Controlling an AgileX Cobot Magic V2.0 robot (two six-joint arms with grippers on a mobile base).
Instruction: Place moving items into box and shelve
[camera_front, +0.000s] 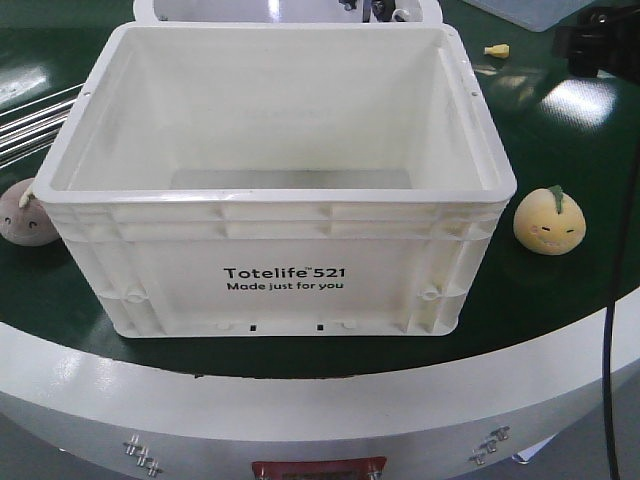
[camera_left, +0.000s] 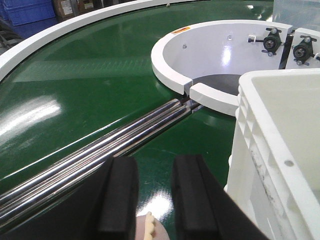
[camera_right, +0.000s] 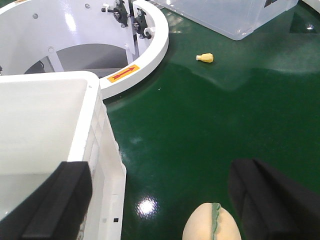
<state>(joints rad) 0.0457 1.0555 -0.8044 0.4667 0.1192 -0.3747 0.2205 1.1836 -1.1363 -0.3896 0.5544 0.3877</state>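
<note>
Since both toys lie on the green belt (camera_front: 560, 300) outside the box (camera_front: 285, 280), one at each side of it, each arm has its own toy to take. I think this is why the box stands in the middle.

Nearest to me, the yellow plush toy (camera_front: 548, 222) sits just beside the right front corner of the box. The greyish-pink plush toy (camera_front: 20, 215) is close at the left side; whether it touches the wall I cannot tell.

The right gripper (camera_right: 165, 200) hangs over the yellow one with its fingers wide apart. The toy is between them, nearer to one finger than to the other, and not gripped. The left gripper (camera_left: 155, 200) has its fingers apart too, with a narrower gap. A pale bit, which I take for the other toy, shows low in this gap.

I see nothing inside the box. Behind it are the steel rods (camera_left: 100, 145), the white inner ring (camera_left: 162, 70), a small yellow piece (camera_right: 205, 58) and a clear bin (camera_right: 235, 20).
</note>
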